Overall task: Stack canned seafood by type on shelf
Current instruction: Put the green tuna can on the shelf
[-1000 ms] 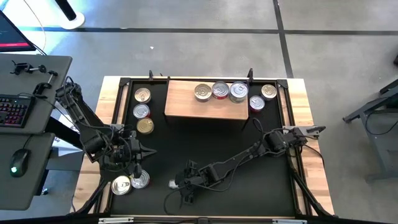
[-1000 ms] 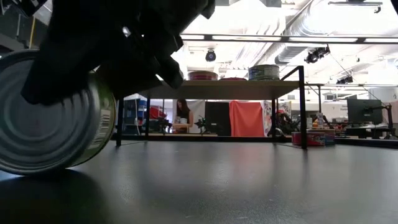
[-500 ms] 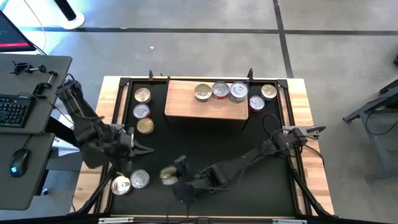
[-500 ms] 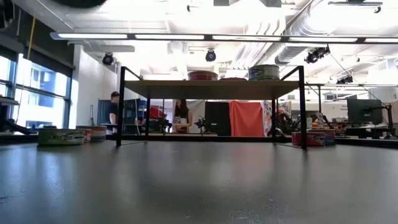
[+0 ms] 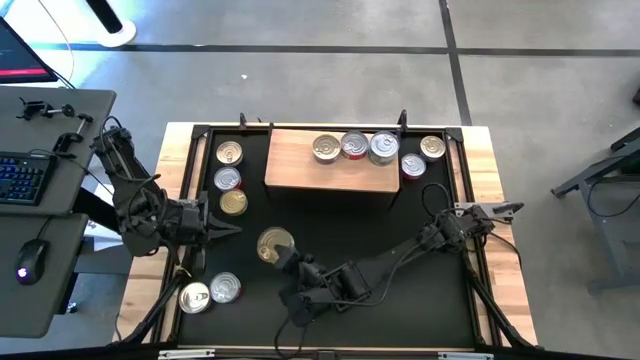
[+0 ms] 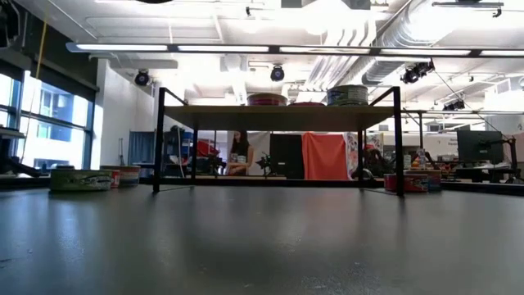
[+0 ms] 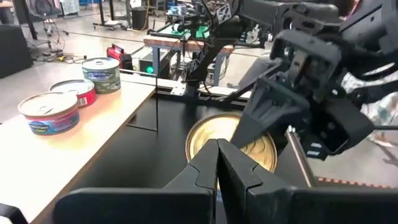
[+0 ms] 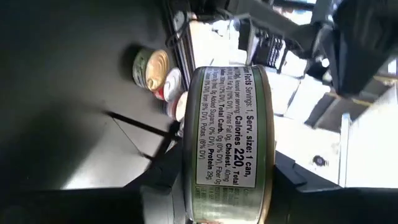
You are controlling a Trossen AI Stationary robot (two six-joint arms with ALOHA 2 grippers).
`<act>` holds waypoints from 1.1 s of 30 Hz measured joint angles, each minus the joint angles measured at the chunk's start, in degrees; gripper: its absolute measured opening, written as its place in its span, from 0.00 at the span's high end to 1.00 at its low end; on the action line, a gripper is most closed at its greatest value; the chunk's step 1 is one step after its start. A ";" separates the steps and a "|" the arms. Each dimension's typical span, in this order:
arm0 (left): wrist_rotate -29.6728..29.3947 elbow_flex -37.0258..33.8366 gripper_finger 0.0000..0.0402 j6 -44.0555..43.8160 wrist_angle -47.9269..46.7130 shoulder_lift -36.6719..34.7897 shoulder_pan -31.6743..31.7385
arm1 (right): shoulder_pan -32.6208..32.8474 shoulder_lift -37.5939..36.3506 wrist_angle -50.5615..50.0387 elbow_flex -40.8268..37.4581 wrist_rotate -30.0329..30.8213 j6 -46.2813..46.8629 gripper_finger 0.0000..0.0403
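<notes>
High view: my right end effector is clamped on a short round tin with a gold lid and green label, held above the black mat, in front of the light wooden shelf on thin black legs. One gold-lidded and two silver-lidded tins sit in a row on the shelf's right half. Two more tins stand on the mat beside the shelf's right end, three in a column beside its left end, and two near the front left corner. The left end effector hangs over the mat's left side, fingers pressed together, empty.

Low view: shelf seen edge-on, tins on top.

Left wrist view: gold lid faces me.

Right wrist view: green label with nutrition print fills the grip.
</notes>
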 joint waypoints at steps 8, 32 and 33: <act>-0.36 0.00 1.00 -0.34 -0.88 0.00 0.00 | -2.22 0.00 -0.45 0.00 3.83 15.71 0.70; 17.03 0.00 1.00 4.03 -1.94 4.05 14.57 | -10.75 -9.20 -42.25 1.88 -10.45 75.44 0.70; 20.68 -0.01 1.00 5.12 -1.67 4.92 16.16 | -11.40 -9.41 -42.42 1.90 -11.61 74.47 0.70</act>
